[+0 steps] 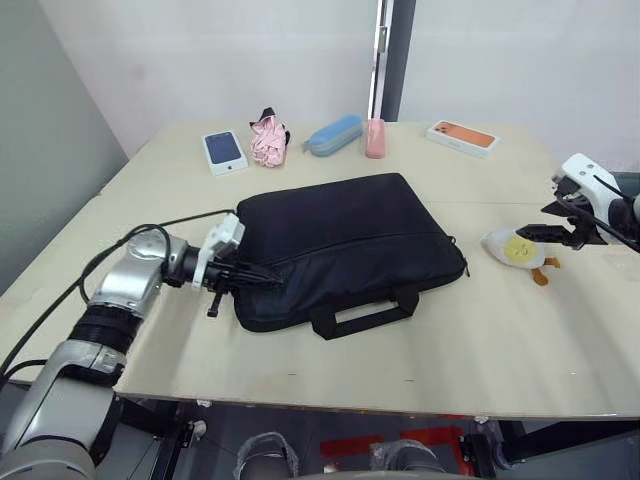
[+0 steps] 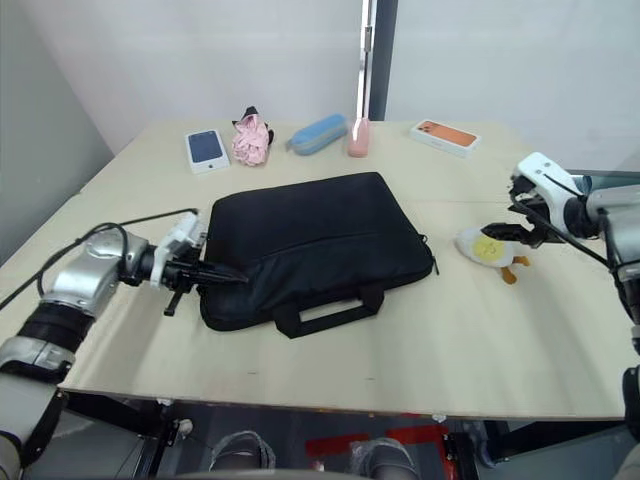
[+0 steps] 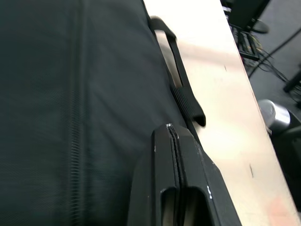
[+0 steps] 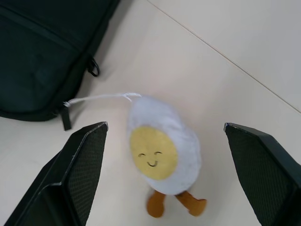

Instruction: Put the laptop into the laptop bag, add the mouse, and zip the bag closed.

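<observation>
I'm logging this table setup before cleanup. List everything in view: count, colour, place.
laptop bag: 1, black, table centre
egg plush toy: 1, white and yellow, right of bag
phone boxes: 2, one blue-screened at back left, one orange at back right
crumpled cloth item: 1, pink, back
pouch: 1, blue, back
small case: 1, pink, back
table: 1, light wood
left hand: shut, at bag's left end
right hand: open, over plush

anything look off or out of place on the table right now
The right gripper hangs open over a plush egg toy, which is no part of the packing job. The laptop bag lies at a slant on the table, with the left gripper shut at its corner.
</observation>
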Available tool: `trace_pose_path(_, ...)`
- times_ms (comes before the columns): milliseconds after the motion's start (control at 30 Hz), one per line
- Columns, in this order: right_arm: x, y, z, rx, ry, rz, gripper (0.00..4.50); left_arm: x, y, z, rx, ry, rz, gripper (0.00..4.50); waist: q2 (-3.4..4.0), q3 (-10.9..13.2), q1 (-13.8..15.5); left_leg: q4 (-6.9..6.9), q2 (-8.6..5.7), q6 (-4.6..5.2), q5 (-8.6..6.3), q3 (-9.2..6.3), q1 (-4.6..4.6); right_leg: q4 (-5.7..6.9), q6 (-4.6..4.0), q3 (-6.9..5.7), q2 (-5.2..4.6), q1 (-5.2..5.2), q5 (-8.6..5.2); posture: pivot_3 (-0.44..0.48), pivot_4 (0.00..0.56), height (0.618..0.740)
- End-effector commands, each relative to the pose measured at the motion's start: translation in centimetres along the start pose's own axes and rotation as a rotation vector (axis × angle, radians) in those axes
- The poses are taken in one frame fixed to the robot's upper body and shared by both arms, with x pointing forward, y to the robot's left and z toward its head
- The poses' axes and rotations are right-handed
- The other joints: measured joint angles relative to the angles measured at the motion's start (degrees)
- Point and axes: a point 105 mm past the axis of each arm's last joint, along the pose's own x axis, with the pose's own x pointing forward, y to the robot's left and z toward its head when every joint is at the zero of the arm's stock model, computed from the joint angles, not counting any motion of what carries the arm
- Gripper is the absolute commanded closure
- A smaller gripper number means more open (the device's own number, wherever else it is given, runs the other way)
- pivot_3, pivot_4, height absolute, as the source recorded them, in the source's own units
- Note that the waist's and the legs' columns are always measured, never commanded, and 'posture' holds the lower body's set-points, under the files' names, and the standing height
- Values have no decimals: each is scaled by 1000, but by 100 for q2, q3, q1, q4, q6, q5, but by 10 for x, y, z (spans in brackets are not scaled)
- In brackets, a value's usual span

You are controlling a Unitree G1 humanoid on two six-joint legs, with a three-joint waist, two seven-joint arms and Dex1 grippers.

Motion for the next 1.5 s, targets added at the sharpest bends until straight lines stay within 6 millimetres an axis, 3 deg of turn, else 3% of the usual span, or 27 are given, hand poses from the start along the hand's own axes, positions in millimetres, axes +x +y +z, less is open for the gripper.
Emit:
trace_pose_path(33, -12, 22, 20, -27, -100, 106, 310, -18, -9, 12, -18, -13, 18, 2997, 0, 1, 0, -1, 2, 0, 0, 1, 0, 0, 0, 2, 2, -2, 0, 0, 150, 740)
trace_pose_path(167, 3, 57, 5, 4, -87, 249, 310, -43, -20, 4, -185, 18, 82, 1611, -2, 2, 12, -3, 11, 1, 1, 1, -3, -2, -2, 2, 12, -7, -1, 0, 150, 740)
trace_pose_path(300, 18, 62, -4, 47, -81, 243, 310, -60, -16, -20, -354, 74, 218, 129, 0, 4, 26, 3, 8, -14, -9, 4, -2, 2, -2, 6, 8, -7, -1, 0, 150, 740)
trace_pose_path(433, 28, 59, -11, 65, -62, 227, 310, -65, -6, -25, -494, -24, 314, 39, 0, 4, 55, 8, 4, -14, -8, 3, 0, 7, -3, 8, 4, -6, -1, 0, 150, 740)
trace_pose_path(700, 48, 64, -13, 80, -45, 263, 310, -43, -17, -56, -676, 12, 312, 39, 0, 4, 3, -1, 7, -14, -8, 3, -8, 0, -3, 7, 10, -12, -1, 0, 150, 740)
trace_pose_path(833, 62, 66, -11, 110, -44, 287, 310, -31, -12, -63, -699, 15, 327, 39, -1, 4, 13, 16, 6, -14, -8, 0, -8, 13, -4, 7, 8, -10, 0, 0, 150, 740)
trace_pose_path(1067, 89, 73, -31, 146, 30, 316, 310, -18, -3, -65, -697, 11, 337, 39, -2, 3, 49, 27, 1, -9, -7, -10, -19, 13, -5, -3, 2, -7, 1, 0, 150, 740)
trace_pose_path(1133, 91, 72, -30, 166, 18, 320, 883, -15, 0, -65, -686, 16, 347, 0, -3, 2, 44, 28, -1, -9, -7, -11, -18, 14, -6, -2, 0, -5, 1, 0, 150, 740)
trace_pose_path(1300, 86, 78, -24, 159, -25, 375, 2473, -11, 8, -57, -642, -12, 352, 1572, -3, 2, 40, 54, 0, -7, -8, -18, -15, 24, -12, -4, -1, 4, 6, 0, 150, 740)
trace_pose_path(1500, 76, 105, -24, 104, -31, 470, 4443, -28, 18, -62, -548, 91, 421, 3611, -3, 2, 46, 40, 1, 1, -6, -27, -26, 4, -12, -18, 1, 3, 6, 0, 150, 740)
